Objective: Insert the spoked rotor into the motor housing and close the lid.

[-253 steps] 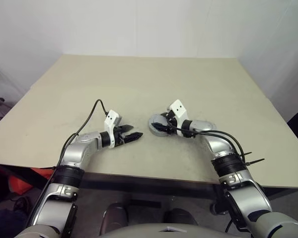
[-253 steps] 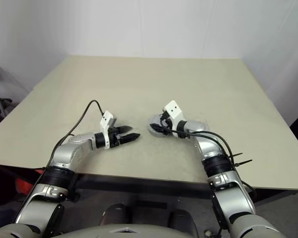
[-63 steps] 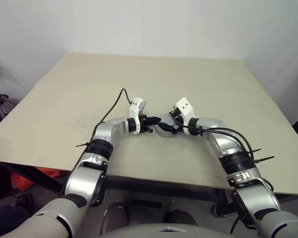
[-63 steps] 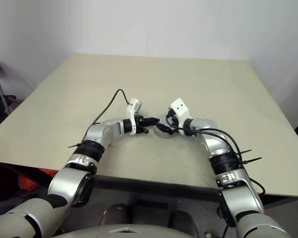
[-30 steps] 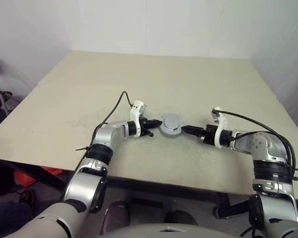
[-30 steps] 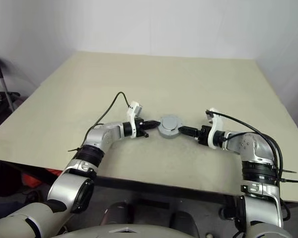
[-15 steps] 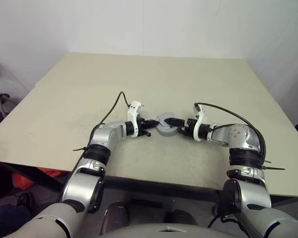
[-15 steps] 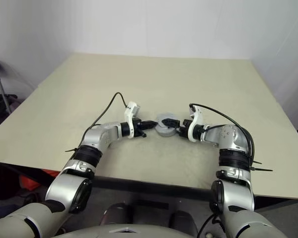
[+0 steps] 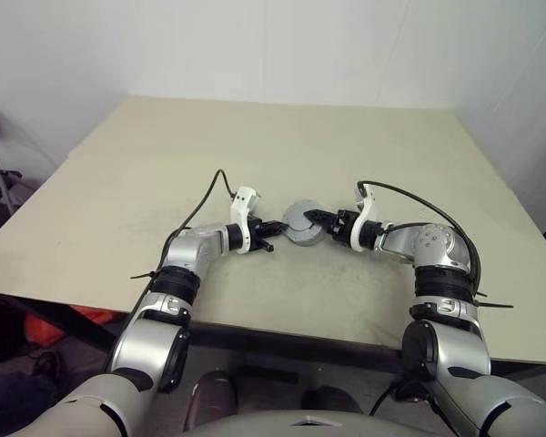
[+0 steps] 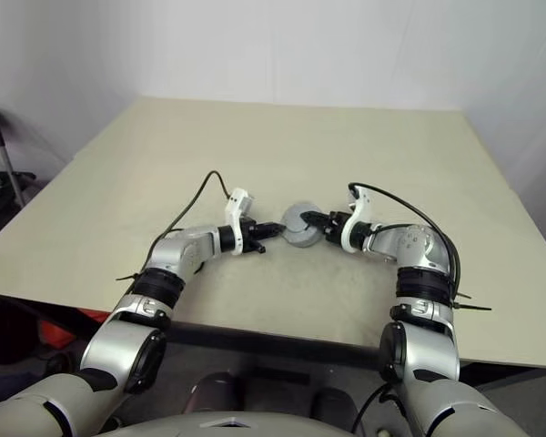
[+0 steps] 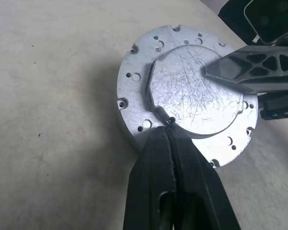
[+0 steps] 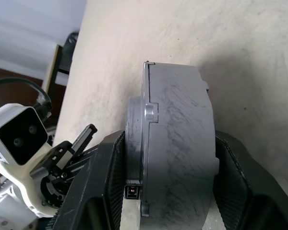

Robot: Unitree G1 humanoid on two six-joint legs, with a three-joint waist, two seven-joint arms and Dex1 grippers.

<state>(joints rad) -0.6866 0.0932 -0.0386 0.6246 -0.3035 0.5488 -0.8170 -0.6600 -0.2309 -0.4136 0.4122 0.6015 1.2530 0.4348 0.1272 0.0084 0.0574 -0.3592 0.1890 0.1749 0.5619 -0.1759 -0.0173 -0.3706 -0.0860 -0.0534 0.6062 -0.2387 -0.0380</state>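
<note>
The lid [image 11: 182, 96], a silver-grey disc with small holes and a raised centre plate, sits on the grey motor housing [image 12: 180, 134] at mid-table, between my two grippers. The spoked rotor is hidden. My left gripper [image 9: 273, 228] is shut, its tip [image 11: 169, 127] touching the lid's rim. From the other side my right gripper [image 9: 311, 218] straddles the lidded housing. One of its fingers [image 11: 249, 72] lies across the lid's face and the other presses the housing's far face, so it is shut on the pair.
The beige table [image 9: 300, 137] stretches wide behind and to both sides of the motor. Its front edge [image 9: 282, 323] runs just below my forearms. A white wall stands behind the table.
My right arm turned at the lidded housing, and its fingers narrowed from wide open onto it. The left gripper closed at the lid's rim.
</note>
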